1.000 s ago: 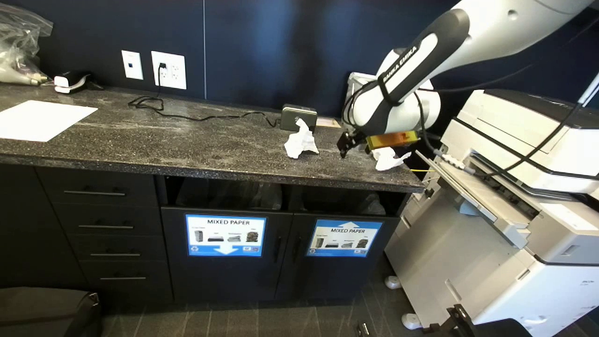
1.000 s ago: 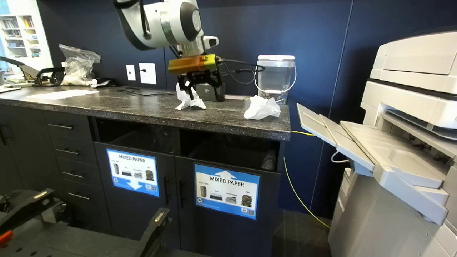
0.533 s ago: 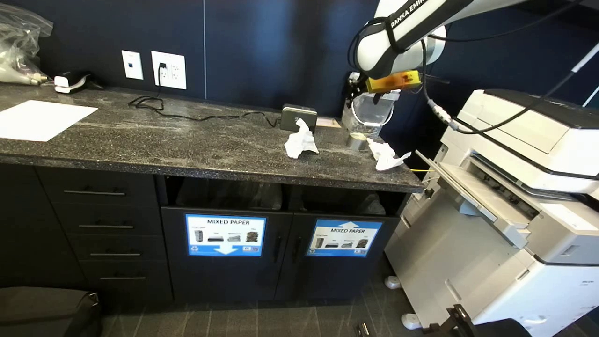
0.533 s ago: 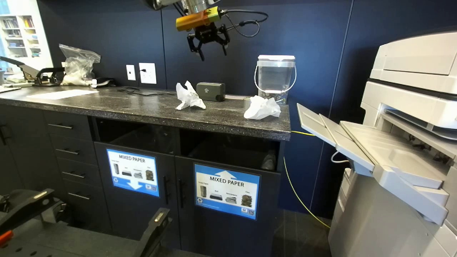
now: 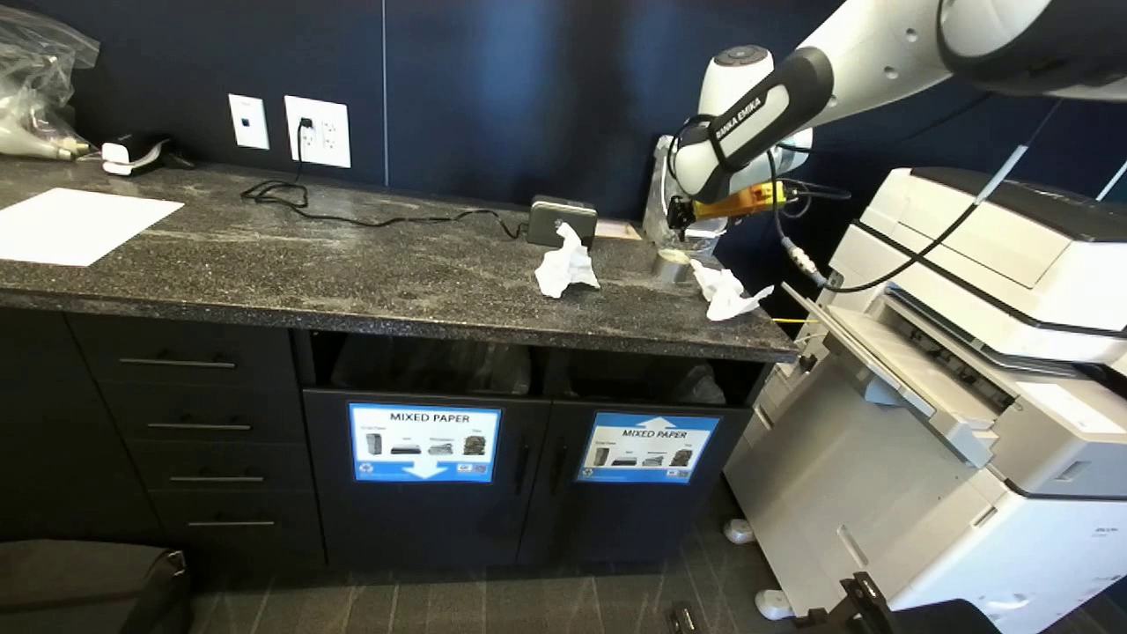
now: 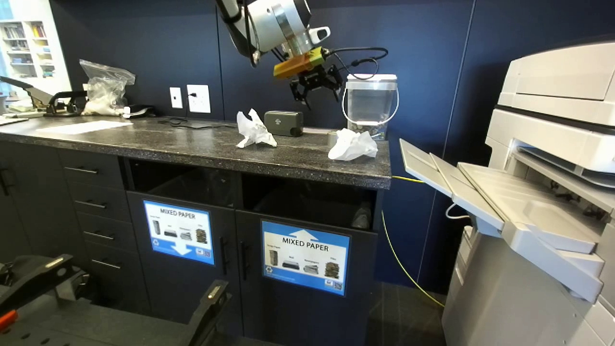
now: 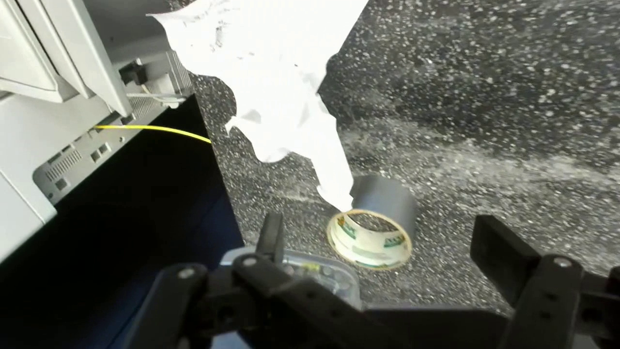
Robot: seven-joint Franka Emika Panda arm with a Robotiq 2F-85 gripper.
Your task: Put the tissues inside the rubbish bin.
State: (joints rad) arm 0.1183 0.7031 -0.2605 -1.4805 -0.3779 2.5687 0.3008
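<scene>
Jaws wide, end effector (image 6: pixel 323 103) hanging above the table (image 6: pixel 187 145), one tissue (image 6: pixel 353 146) below, a second tissue (image 6: pixel 253 132) farther off!

White arm (image 5: pixel 867 55), black-trimmed — amber block (image 6: pixel 300 63), black gripper (image 6: pixel 323 101), black cables (image 6: pixel 355 63)

My end effector (image 7: pixel 382 240), its fingers (image 7: pixel 503 257) spread wide over the speckled bench (image 7: pixel 484 97)
I see a crumpled white tissue (image 7: pixel 281 87), cut off by the top of the view; its narrow tip reaches the rim of a grey tape roll (image 7: pixel 395 201), though I cannot tell whether they touch. One finger partly hides a clear container (image 7: pixel 339 278) near the roll. Past the bench's edge, a yellow cable (image 7: pixel 155 128) leads toward a pale machine (image 7: pixel 43 126).
</scene>
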